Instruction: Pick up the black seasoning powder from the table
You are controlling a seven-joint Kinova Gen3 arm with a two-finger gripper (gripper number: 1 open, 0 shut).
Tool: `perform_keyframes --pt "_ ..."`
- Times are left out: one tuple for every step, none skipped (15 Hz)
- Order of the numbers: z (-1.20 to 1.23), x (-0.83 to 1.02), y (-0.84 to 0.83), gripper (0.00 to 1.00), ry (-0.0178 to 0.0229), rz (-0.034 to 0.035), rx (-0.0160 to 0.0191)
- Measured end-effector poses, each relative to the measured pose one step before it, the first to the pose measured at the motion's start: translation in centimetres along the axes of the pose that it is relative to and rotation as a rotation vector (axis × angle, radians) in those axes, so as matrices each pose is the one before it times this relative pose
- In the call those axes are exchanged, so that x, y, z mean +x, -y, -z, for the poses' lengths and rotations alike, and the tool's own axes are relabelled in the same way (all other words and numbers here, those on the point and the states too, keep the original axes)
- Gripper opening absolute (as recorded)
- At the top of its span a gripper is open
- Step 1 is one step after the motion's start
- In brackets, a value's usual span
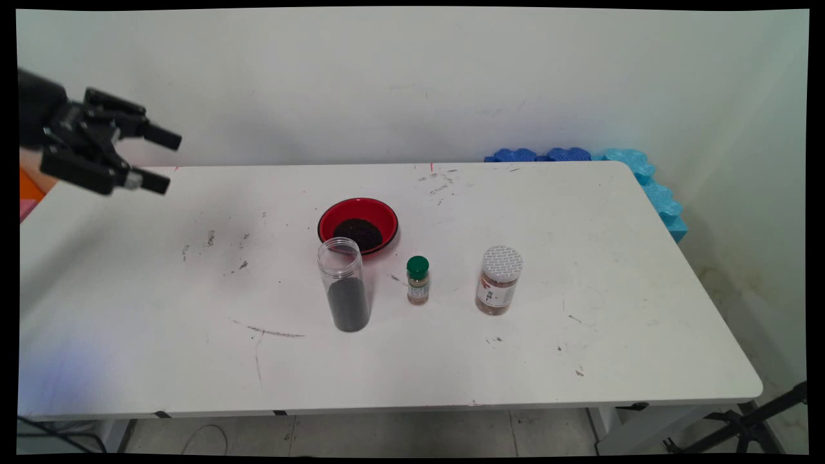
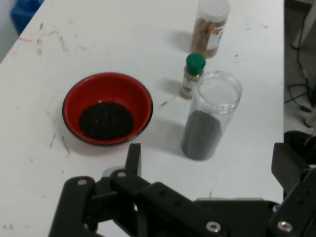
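My black gripper (image 1: pixel 166 161) hangs open and empty above the table's far left corner, well away from everything on it. A red bowl (image 1: pixel 358 224) with dark grains in its bottom sits mid-table; the hand view shows the bowl (image 2: pixel 107 108) ahead of my fingers (image 2: pixel 132 157). In front of it stands a tall clear lidless jar (image 1: pixel 344 284), about half full of dark grains, seen also in the hand view (image 2: pixel 209 116). To its right stand a small spice bottle with a green cap (image 1: pixel 417 280) and a wider jar with a white lid (image 1: pixel 499 280) holding brown contents.
The white table (image 1: pixel 580 335) carries scuff marks and dark specks. Blue foam pieces (image 1: pixel 644 177) lie along its far right corner against the wall. A black stand's legs (image 1: pixel 747 425) rest on the floor at the lower right.
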Motion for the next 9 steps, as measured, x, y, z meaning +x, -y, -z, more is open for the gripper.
perform_keyframes --pt "-0.283 -0.597 -0.2 1.0 -0.00009 0.00092 0.00417" --pt "-0.462 -0.933 -0.303 1.0 0.00154 -0.00302 0.00214" --pt "-0.304 -0.596 -0.194 1.0 0.00113 -0.00295 0.00142" --pt "-0.452 -0.921 -0.283 1.0 0.00217 -0.00545 0.00226" --pt "-0.504 -1.021 -0.283 1.0 0.00254 -0.00554 0.00311" --pt "-0.524 -1.011 -0.238 1.0 0.00355 -0.00529 0.00442" --pt "-0.496 -0.794 -0.16 1.0 0.00042 -0.00158 0.005" --pt "-0.601 -0.841 -0.134 1.0 -0.00111 -0.00003 0.0063" --pt "-0.703 -0.78 -0.11 1.0 -0.00091 0.00017 0.00443"
